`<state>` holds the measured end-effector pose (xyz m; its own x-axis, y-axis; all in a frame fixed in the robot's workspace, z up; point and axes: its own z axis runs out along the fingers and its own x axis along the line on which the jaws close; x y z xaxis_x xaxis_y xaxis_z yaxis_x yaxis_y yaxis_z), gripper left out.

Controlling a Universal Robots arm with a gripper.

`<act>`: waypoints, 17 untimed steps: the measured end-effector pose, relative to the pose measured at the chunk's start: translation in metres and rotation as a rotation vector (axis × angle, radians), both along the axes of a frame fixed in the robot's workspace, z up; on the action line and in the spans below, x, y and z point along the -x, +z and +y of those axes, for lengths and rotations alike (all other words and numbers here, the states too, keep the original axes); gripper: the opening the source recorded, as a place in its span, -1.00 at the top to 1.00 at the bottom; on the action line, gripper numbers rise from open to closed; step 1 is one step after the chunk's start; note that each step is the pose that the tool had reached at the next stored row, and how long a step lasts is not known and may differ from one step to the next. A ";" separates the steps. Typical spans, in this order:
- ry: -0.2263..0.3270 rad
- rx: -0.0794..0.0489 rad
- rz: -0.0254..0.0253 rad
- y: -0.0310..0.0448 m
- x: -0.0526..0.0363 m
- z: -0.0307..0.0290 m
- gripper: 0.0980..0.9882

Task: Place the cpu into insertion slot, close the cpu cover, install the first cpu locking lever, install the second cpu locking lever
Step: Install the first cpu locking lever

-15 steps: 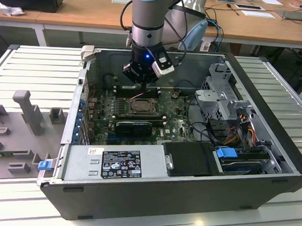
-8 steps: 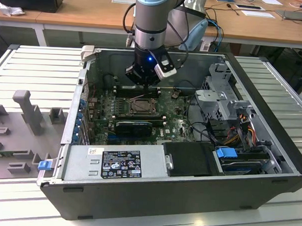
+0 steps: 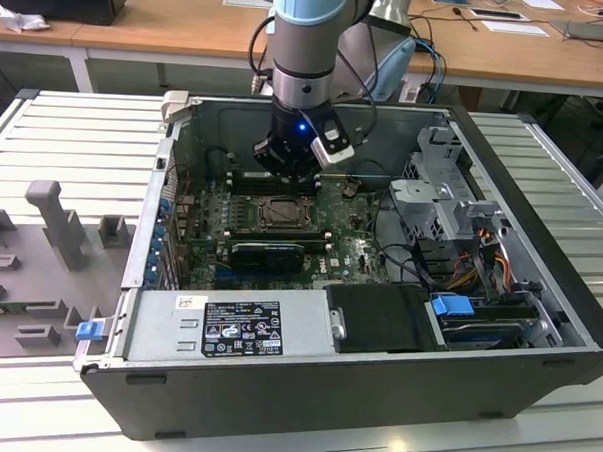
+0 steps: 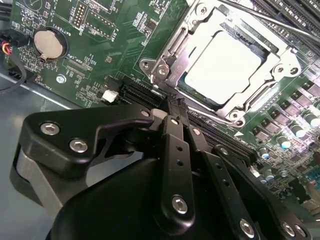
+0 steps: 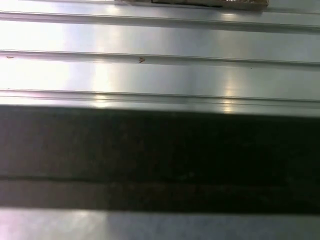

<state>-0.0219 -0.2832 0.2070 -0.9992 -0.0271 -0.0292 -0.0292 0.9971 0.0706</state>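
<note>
The hand [image 4: 172,106], pressed together and empty mid-frame, hangs beside the cpu cover [image 4: 274,65] closed over the cpu [image 4: 222,62]; lever-latching seemingly demands precise tip placement.

- Ribbed silver metal table [image 3: 76,126] carries everything
- Open dark computer case [image 3: 374,394] lies on its middle
- Grey moulded fixture [image 3: 56,225] sits at the exterior view's left

The arm [image 3: 307,46] reaches down into an open computer case [image 3: 305,381] lying on a ribbed metal table [image 3: 76,126]. Its gripper [image 3: 289,167] hangs just above the insertion slot [image 3: 282,215] on the green motherboard [image 3: 353,246].
</note>
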 end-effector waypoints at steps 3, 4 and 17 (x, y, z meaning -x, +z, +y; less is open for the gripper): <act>0.000 0.002 -0.0002 -0.0007 -0.0001 0.0000 0.98; 0.000 0.003 -0.0001 -0.0010 0.0000 0.0000 0.98; 0.000 0.018 -0.0001 -0.0036 0.0000 -0.0001 0.98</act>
<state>-0.0219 -0.2833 0.2034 -0.9992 -0.0279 -0.0289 -0.0294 0.9982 0.0526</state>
